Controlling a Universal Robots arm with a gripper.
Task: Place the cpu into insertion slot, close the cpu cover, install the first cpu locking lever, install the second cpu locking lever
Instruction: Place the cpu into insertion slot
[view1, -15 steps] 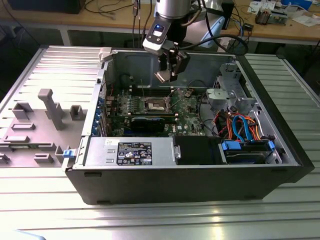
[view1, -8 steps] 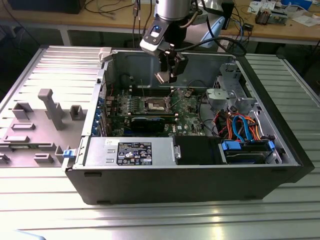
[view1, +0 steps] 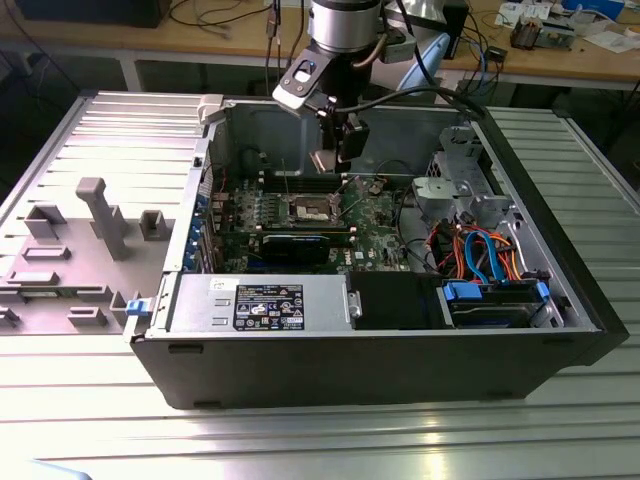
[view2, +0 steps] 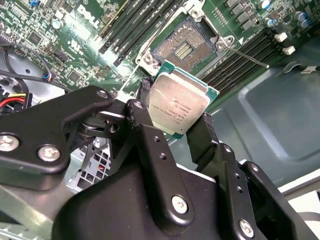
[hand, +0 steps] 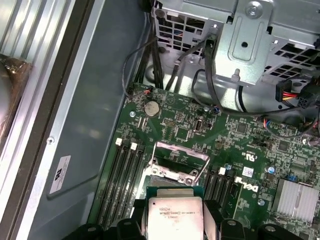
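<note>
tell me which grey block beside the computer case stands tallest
The tall post with the wider head; the other blocks around it are low and squat.

1. A black-and-white printed label (view1: 268, 305) fronts the power supply box (view1: 200, 300), at 8 o'clock inside the case (view1: 400, 370) in the exterior view; its lettering is too small to read.
2. Fine print lines cross the cpu (view2: 177, 107) top, second wrist view.
3. A white logo (hand: 248, 186) marks the circuit board (hand: 235, 135), first wrist view.
4. A white sticker (hand: 59, 173) sits on the case wall (hand: 100, 125).

Silver cpu (view2: 177, 102) above uncovered insertion slot (view2: 184, 46)
</note>
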